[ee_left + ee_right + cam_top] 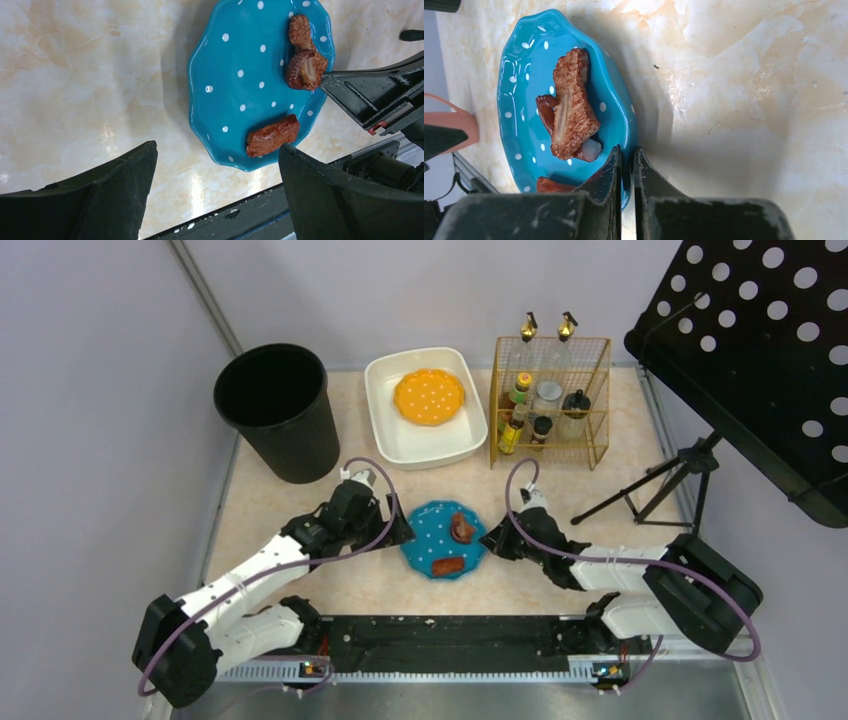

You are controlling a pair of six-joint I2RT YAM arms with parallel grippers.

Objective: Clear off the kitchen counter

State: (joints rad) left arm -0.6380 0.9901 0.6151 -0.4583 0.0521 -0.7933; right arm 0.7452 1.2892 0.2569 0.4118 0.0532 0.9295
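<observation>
Top external view: two claws flank a round teal polka-dot ceramic plate (pixel 425 527) resting on the pale beige marbled table (pixel 255 515).
Left claw (pixel 398 532) gapes wide just left of the plate; right claw (pixel 492 538) pinches its right rim; brown food pieces (pixel 461 528) lie on it.

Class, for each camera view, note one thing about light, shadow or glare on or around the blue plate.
Top external: even light; inside the black bin no detail shows. Left wrist: pale glare streaks on the kitchen counter below the blue plate, shadow along the plate's left edge. Right wrist: bright glare on the counter at the top, broad shadow right of the plate.
</observation>
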